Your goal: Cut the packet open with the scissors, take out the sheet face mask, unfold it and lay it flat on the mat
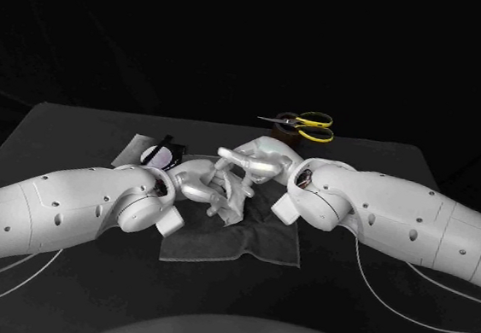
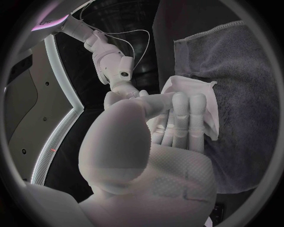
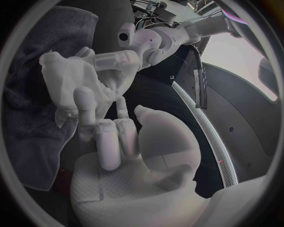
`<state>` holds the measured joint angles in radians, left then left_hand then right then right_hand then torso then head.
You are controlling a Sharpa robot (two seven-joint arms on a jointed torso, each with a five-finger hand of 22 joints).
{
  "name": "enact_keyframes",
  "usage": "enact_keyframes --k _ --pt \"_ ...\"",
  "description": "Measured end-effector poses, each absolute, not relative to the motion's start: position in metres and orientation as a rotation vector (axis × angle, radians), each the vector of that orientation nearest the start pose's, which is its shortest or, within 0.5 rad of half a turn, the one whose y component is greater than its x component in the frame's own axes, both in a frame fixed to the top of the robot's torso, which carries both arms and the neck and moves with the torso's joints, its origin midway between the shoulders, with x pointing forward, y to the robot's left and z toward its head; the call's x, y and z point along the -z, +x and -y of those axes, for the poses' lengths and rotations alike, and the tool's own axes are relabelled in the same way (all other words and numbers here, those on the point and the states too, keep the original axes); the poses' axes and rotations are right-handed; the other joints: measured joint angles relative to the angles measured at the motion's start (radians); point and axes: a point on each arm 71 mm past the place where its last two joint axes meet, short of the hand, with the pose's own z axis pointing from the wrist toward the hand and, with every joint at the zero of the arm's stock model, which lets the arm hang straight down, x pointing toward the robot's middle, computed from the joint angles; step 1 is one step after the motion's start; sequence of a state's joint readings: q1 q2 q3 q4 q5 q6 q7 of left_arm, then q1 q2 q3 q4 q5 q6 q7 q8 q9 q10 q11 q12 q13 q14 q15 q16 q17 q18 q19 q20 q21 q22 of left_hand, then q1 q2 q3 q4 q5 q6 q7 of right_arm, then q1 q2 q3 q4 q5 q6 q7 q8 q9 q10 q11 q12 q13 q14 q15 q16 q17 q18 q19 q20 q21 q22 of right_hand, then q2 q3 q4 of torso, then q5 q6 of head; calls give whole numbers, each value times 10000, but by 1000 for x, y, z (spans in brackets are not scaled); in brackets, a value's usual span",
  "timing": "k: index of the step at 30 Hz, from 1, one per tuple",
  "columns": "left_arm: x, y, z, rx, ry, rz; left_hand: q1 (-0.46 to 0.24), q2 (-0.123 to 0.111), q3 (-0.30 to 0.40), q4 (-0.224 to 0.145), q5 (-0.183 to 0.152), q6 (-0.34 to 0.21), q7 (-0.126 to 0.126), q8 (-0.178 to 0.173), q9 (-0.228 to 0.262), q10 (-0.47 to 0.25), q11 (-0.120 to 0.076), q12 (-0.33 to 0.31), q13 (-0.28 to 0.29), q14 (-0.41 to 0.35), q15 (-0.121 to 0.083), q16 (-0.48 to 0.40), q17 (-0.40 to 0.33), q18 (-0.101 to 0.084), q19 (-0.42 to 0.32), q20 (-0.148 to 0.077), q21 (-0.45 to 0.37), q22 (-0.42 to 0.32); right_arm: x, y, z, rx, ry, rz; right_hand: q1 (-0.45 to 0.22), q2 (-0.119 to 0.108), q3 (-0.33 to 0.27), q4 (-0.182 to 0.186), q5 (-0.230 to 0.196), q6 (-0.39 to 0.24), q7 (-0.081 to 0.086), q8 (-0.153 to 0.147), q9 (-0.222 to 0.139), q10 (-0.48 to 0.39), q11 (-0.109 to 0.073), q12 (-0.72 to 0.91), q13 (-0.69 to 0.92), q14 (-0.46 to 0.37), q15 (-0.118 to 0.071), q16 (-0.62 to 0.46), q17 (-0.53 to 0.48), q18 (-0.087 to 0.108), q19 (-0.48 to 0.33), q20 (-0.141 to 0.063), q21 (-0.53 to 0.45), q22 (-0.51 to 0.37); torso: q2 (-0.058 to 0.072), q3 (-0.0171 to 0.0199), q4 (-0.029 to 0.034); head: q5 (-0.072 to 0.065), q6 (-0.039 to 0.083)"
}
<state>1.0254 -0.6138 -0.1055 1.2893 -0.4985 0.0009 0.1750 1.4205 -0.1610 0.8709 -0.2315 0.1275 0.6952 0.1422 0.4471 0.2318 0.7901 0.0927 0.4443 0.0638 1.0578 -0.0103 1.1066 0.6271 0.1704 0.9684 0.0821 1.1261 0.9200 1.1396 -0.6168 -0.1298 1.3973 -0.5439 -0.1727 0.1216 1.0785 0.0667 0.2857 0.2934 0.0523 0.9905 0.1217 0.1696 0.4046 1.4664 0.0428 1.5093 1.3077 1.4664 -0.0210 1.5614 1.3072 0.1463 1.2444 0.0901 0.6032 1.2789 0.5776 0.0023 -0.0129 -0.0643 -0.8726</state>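
Just above the centre of the head view the two hands meet fingertip to fingertip over the grey mat [image 1: 247,241]. The left hand [image 1: 203,184] has its fingers closed on the sheet face mask [image 3: 65,78], which is bunched and creased, not yet spread. Its loose folds hang from that hand down toward the mat. The right hand [image 1: 251,164] comes in from the right side of the frame with one finger raised against a hanging fold and its thumb apart. Whether it actually has a pinch on the sheet I cannot tell. It looks the nearer hand to the free edge, so the unfolding pull likely runs rightward, away from the left hand. The packet [image 1: 153,152] lies upper left and the scissors [image 1: 303,126] lie behind.
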Motion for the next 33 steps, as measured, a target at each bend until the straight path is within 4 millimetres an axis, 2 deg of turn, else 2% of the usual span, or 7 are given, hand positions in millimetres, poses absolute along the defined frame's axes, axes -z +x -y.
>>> enact_keyframes --k 4,9,15,24,28,33 --pt "310 455 -134 14691 -6888 -21147 -28 28 13 13 0 -37 -37 0 -20 -20 -19 -58 0 -2 -1 55 -10 -13 36 -36 102 126 257 467 112 -13559 5515 -20181 -189 189 -242 9 0 44 18 -74 -33 0 0 -19 -5 -15 16 -3 1 -1 -17 17 -55 -1 0 -6 6 -7 0" --pt "309 454 -134 15270 -7172 -21100 -40 40 42 -17 0 -71 -70 -5 -40 -37 -35 -59 0 -75 -3 115 -22 -19 98 -18 192 264 255 465 111 -13562 5378 -20108 -69 264 -295 -25 0 63 35 -74 -37 -1 -1 102 -4 -16 16 9 2 8 81 23 358 126 5 0 11 -12 0" --pt "308 454 -137 16009 -7672 -21048 -79 79 42 -17 -1 -17 -125 -5 -50 4 -76 -96 1 -127 -51 230 -46 -26 111 -32 338 418 249 463 129 -13297 5514 -19298 601 -12 -297 -180 0 83 52 -153 -82 -1 -1 298 0 -16 17 61 4 -2 332 28 842 294 6 6 8 19 0" --pt "307 455 -146 16918 -8353 -20958 -79 79 41 -17 -1 -35 -215 45 -82 -54 -159 -179 1 -201 -52 287 -73 -92 147 -68 423 515 231 454 160 -13392 5736 -18199 1104 -183 -292 -420 0 154 53 -174 -112 -1 -2 351 4 -17 17 60 10 -73 438 -8 1104 295 2 24 -14 99 0" --pt "306 454 -150 17173 -8548 -20907 -132 132 41 -17 -53 -35 -215 45 -102 -54 -159 -186 1 -201 -52 287 -96 -94 147 -68 424 515 223 448 173 -13541 5862 -17947 1434 -321 -252 -684 0 182 25 -233 -135 -2 -2 378 3 -17 17 59 10 -78 526 -24 1267 294 1 25 -19 128 0" --pt "301 453 -153 17517 -8783 -20749 -210 136 -4 28 -166 -35 -215 45 -126 -55 -159 -240 1 -201 -51 385 -125 -96 147 -68 424 553 217 442 186 -13545 5979 -17804 2006 -546 -59 -1288 0 287 -9 -233 -150 -7 -7 379 3 -18 18 58 10 -85 561 -59 1306 291 1 18 -19 160 0"
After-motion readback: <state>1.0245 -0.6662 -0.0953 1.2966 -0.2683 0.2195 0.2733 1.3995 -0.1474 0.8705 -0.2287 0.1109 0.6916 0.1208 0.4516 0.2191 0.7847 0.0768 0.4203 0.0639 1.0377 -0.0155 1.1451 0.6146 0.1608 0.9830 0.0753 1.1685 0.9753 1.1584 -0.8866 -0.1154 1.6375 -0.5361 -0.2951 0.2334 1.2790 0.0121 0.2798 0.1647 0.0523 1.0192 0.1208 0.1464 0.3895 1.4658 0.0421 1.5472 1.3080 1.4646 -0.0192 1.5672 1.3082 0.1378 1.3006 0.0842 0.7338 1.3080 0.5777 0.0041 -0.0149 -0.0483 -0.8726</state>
